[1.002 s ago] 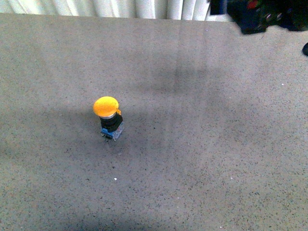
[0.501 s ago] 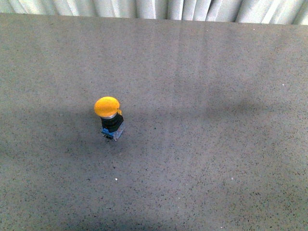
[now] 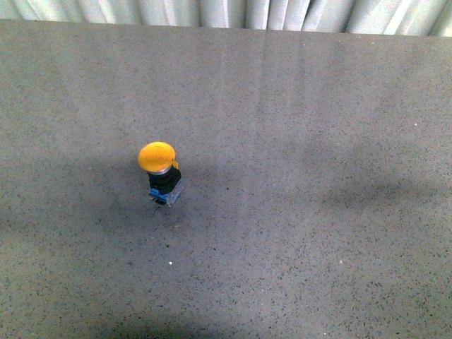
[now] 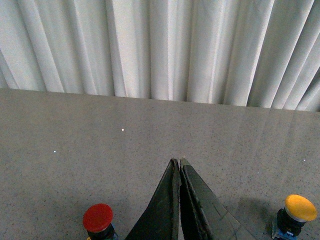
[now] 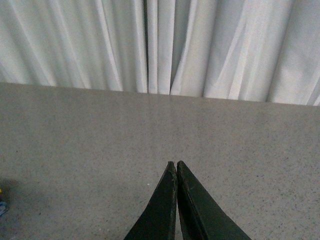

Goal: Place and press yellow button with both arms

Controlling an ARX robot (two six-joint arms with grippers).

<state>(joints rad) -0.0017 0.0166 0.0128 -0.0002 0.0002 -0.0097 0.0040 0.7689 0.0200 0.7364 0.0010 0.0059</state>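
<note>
The yellow button stands upright on the grey speckled table, left of centre in the front view: domed yellow-orange cap, black body, small blue-grey base. It also shows in the left wrist view, apart from my left gripper, which is shut and empty above the table. My right gripper is shut and empty over bare table. Neither arm shows in the front view.
A red-capped button stands on the table on the other side of my left gripper in the left wrist view. A white pleated curtain hangs along the table's far edge.
The dark arm at the far right corner of the front view a second ago has gone out of view. The yellow button has not moved.
</note>
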